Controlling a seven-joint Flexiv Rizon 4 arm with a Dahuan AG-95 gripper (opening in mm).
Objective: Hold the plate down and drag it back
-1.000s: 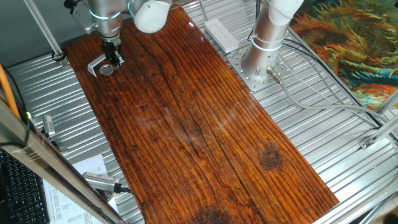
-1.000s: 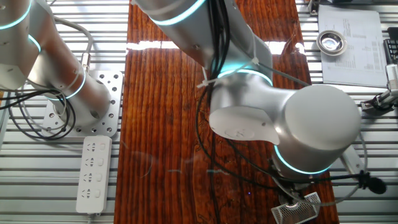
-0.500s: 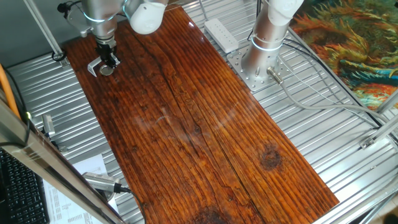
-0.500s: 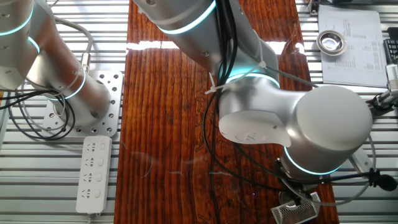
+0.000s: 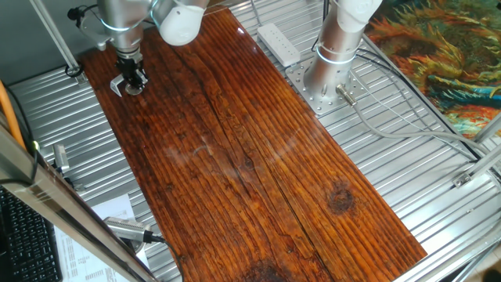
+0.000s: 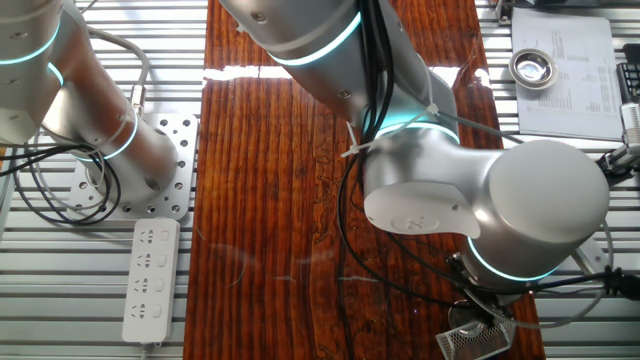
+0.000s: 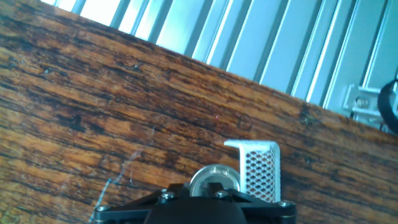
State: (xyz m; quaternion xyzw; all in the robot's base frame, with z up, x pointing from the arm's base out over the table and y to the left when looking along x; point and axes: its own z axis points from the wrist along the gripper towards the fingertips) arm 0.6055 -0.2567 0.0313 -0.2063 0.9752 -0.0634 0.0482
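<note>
1. In the hand view, the black two-finger gripper (image 7: 208,202) fills the bottom edge. The small round silvery metal plate (image 7: 214,179) with its darker centre peeks out directly at the gripper's tip, touching it or just under it. Whether the fingers are apart or together cannot be told, since the gripper's body hides them.
2. Just beside the plate, on its right in this view, stands the white perforated metal bracket (image 7: 259,169), bent to an L or U shape. It touches the disc's rim or nearly so.
3. The relation that matters: the plate lies straight beneath the gripper tip, not off to a side. My judgement is that pressing down needs no sideways correction, only a steady downward load while the disc slides along the dark red-brown wooden board (image 7: 93,112).
4. In one fixed view the gripper (image 5: 131,80) stands upright over the plate (image 5: 134,89) at the board's far corner, near its edge.
5. A round disc has no long axis, so drag direction is free. The bracket alongside may catch or be carried along.
6. Farther off, ribbed metal table (image 5: 407,157) surrounds the board.
</note>
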